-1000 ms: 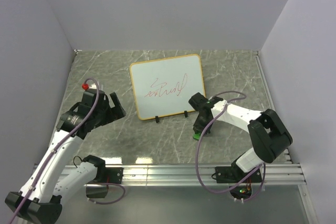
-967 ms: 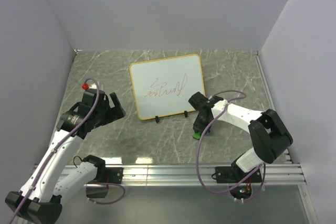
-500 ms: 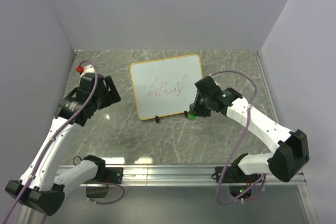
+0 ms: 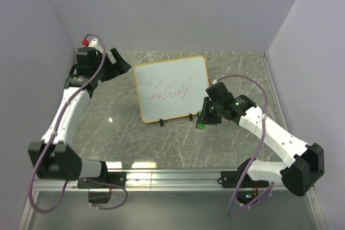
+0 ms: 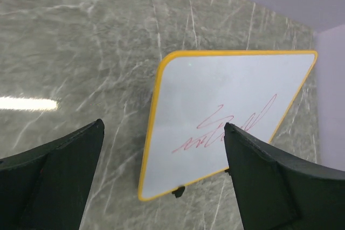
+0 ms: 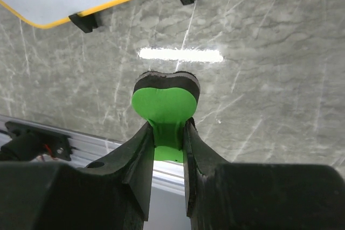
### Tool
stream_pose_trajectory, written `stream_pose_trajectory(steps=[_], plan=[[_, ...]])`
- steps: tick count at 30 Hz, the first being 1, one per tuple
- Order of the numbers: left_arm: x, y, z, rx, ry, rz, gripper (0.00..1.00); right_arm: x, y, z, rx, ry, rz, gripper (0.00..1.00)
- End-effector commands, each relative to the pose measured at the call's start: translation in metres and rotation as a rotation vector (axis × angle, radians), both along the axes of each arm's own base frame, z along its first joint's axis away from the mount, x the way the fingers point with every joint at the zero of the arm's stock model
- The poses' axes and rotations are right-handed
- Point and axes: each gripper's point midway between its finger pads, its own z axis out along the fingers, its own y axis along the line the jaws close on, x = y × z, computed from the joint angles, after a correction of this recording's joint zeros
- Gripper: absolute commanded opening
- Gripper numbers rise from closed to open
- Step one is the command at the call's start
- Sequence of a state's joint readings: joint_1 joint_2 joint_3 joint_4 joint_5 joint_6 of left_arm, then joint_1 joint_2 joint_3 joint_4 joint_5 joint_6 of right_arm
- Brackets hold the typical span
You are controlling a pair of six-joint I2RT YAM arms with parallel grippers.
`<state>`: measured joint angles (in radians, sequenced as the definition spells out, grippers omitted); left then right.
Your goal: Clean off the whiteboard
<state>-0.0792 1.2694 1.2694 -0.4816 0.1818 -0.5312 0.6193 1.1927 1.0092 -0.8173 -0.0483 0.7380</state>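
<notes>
The right gripper (image 4: 204, 118), pinching the green eraser (image 4: 200, 124), is closing on the near-right corner of the still-scribbled whiteboard (image 4: 171, 87) while the left gripper (image 4: 118, 63), jaws spread, is swinging to its far-left corner, so wiping looks imminent.

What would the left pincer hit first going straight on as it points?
Probably the whiteboard, near its yellow rim, framed by the open left pincer; possibly the table just beside it, depth unclear.
</notes>
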Motion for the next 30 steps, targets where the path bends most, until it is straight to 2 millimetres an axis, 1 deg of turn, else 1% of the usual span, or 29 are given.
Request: stream_pose_trajectory(steps=[1, 2, 3, 4, 5, 6, 7, 8, 9, 10, 11, 13, 14, 16, 17, 18, 19, 20, 22, 23, 24, 25, 26, 27, 29, 30], plan=[[0.034, -0.024, 0.005, -0.047, -0.096, -0.183, 0.97, 0.02, -0.008, 0.029, -0.037, -0.092, 0.019, 0.0], [0.044, -0.029, -0.009, -0.055, -0.07, -0.217, 0.95, 0.024, -0.012, 0.034, -0.059, -0.106, 0.013, 0.0], [0.053, -0.034, -0.007, -0.062, -0.106, -0.242, 0.95, 0.033, -0.015, 0.047, -0.076, -0.145, 0.002, 0.0], [0.058, -0.036, -0.013, -0.065, -0.106, -0.26, 0.94, 0.036, -0.016, 0.049, -0.082, -0.144, -0.001, 0.0], [0.063, -0.042, -0.027, -0.082, -0.086, -0.291, 0.92, 0.04, -0.017, 0.052, -0.076, -0.148, -0.01, 0.0], [0.067, -0.044, -0.031, -0.091, -0.089, -0.305, 0.92, 0.044, -0.014, 0.059, -0.061, -0.16, -0.016, 0.0], [0.074, -0.047, -0.03, -0.098, -0.115, -0.317, 0.92, 0.046, -0.013, 0.056, -0.062, -0.143, -0.019, 0.0], [0.077, -0.05, -0.033, -0.107, -0.117, -0.331, 0.91, 0.048, -0.012, 0.055, -0.063, -0.136, -0.028, 0.0], [0.08, -0.054, -0.043, -0.124, -0.102, -0.354, 0.91, 0.05, -0.01, 0.056, -0.058, -0.131, -0.038, 0.0], [0.085, -0.056, -0.041, -0.138, -0.128, -0.368, 0.91, 0.053, -0.008, 0.051, -0.064, -0.115, -0.042, 0.0], [0.089, -0.06, -0.05, -0.152, -0.119, -0.384, 0.89, 0.054, -0.008, 0.049, -0.066, -0.109, -0.046, 0.0], [0.088, -0.068, -0.053, -0.189, -0.12, -0.436, 0.86, 0.056, -0.007, 0.044, -0.077, -0.095, -0.053, 0.0], [0.091, -0.071, -0.058, -0.2, -0.125, -0.455, 0.83, 0.059, -0.008, 0.043, -0.084, -0.095, -0.06, 0.0], [0.087, -0.078, -0.06, -0.228, -0.124, -0.499, 0.79, 0.064, -0.003, 0.043, -0.081, -0.097, -0.06, 0.0], [0.086, -0.079, -0.062, -0.234, -0.127, -0.512, 0.74, 0.066, 0.001, 0.043, -0.068, -0.094, -0.052, 0.0], [0.084, -0.08, -0.065, -0.238, -0.124, -0.522, 0.72, 0.071, 0.006, 0.044, -0.056, -0.096, -0.047, 0.0], [0.082, -0.081, -0.066, -0.239, -0.123, -0.543, 0.67, 0.078, 0.013, 0.048, -0.031, -0.116, -0.04, 0.0], [0.08, -0.082, -0.071, -0.241, -0.112, -0.552, 0.65, 0.082, 0.019, 0.05, -0.016, -0.122, -0.031, 0.0], [0.078, -0.083, -0.075, -0.234, -0.11, -0.574, 0.59, 0.097, 0.035, 0.056, 0.023, -0.138, -0.006, 0.0], [0.076, -0.083, -0.078, -0.234, -0.103, -0.579, 0.52, 0.103, 0.041, 0.059, 0.034, -0.142, 0.003, 0.0], [0.074, -0.083, -0.08, -0.232, -0.1, -0.582, 0.48, 0.114, 0.052, 0.064, 0.046, -0.153, 0.023, 0.0], [0.073, -0.082, -0.081, -0.23, -0.101, -0.585, 0.43, 0.121, 0.058, 0.067, 0.052, -0.163, 0.032, 0.0], [0.07, -0.082, -0.084, -0.231, -0.097, -0.588, 0.37, 0.126, 0.065, 0.07, 0.056, -0.172, 0.049, 0.0], [0.069, -0.081, -0.086, -0.226, -0.099, -0.593, 0.34, 0.139, 0.075, 0.075, 0.058, -0.184, 0.068, 0.0], [0.068, -0.081, -0.089, -0.226, -0.092, -0.597, 0.3, 0.149, 0.088, 0.078, 0.06, -0.191, 0.093, 0.0], [0.068, -0.081, -0.09, -0.223, -0.093, -0.599, 0.28, 0.159, 0.099, 0.08, 0.059, -0.194, 0.109, 0.0]])
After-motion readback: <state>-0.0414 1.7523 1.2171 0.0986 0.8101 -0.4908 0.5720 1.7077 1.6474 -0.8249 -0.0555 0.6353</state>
